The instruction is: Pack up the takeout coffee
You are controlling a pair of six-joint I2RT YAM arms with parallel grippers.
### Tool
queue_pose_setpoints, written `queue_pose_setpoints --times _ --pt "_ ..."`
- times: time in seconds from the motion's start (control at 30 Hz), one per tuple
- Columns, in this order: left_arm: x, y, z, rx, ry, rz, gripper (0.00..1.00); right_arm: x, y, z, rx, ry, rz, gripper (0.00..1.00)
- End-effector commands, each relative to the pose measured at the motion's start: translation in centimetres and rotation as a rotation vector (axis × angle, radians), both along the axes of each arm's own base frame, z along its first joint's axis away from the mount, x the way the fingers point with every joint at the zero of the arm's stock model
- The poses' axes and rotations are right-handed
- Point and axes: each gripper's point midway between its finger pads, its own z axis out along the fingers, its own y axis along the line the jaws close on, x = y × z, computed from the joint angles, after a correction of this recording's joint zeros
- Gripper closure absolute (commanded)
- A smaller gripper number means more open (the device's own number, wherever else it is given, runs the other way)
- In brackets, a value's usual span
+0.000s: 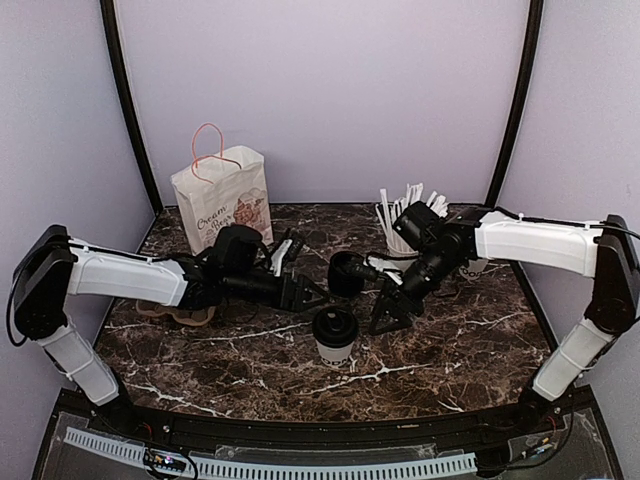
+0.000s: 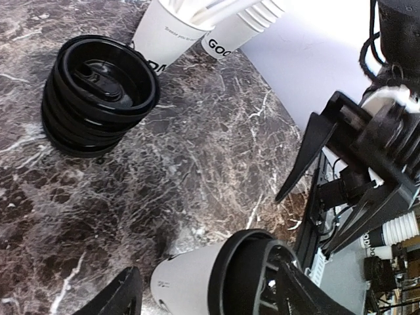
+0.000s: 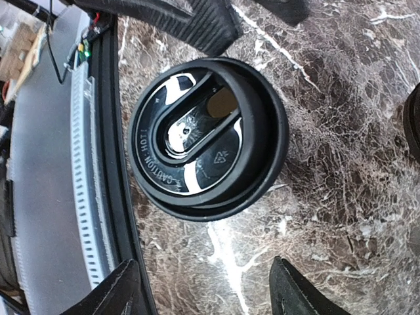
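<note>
The takeout coffee [image 1: 335,335], a small white cup with a black dome lid, stands upright on the marble table near the front middle. My left gripper [image 1: 303,293] is open just to its back left; in the left wrist view [image 2: 207,295] the cup [image 2: 190,282] sits low between the spread fingers, and I cannot tell whether they touch it. My right gripper [image 1: 388,312] is open and empty just right of the cup; the right wrist view [image 3: 207,295] looks down on the lid [image 3: 207,138], which is beyond the fingertips.
A white paper bag [image 1: 222,200] with pink handles stands at the back left. A stack of black lids [image 1: 347,273] lies behind the cup. A cup of white sticks [image 1: 405,225] and stacked cups [image 2: 243,29] are at the back right. A cardboard carrier [image 1: 185,315] lies under my left arm.
</note>
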Motion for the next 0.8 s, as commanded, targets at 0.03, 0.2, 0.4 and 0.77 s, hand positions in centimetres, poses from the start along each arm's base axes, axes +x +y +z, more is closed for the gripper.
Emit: queue_pose_setpoints --times 0.03,0.2,0.4,0.77 --pt "0.6 -2.2 2.8 -0.086 -0.044 -0.055 0.26 1.8 1.2 -0.3 -0.028 -0.189 -0.025 0.29" --pt "1.1 -3.4 1.2 -0.025 -0.023 -0.068 0.26 2.3 1.8 -0.1 -0.03 -0.185 -0.03 0.24" --pt "1.2 -3.5 -1.0 0.032 0.021 -0.07 0.3 3.0 2.6 -0.9 -0.055 -0.186 -0.046 0.18" --pt "-0.5 -0.9 -2.0 0.049 0.061 -0.016 0.34 6.3 2.8 -2.2 -0.102 -0.159 -0.141 0.19"
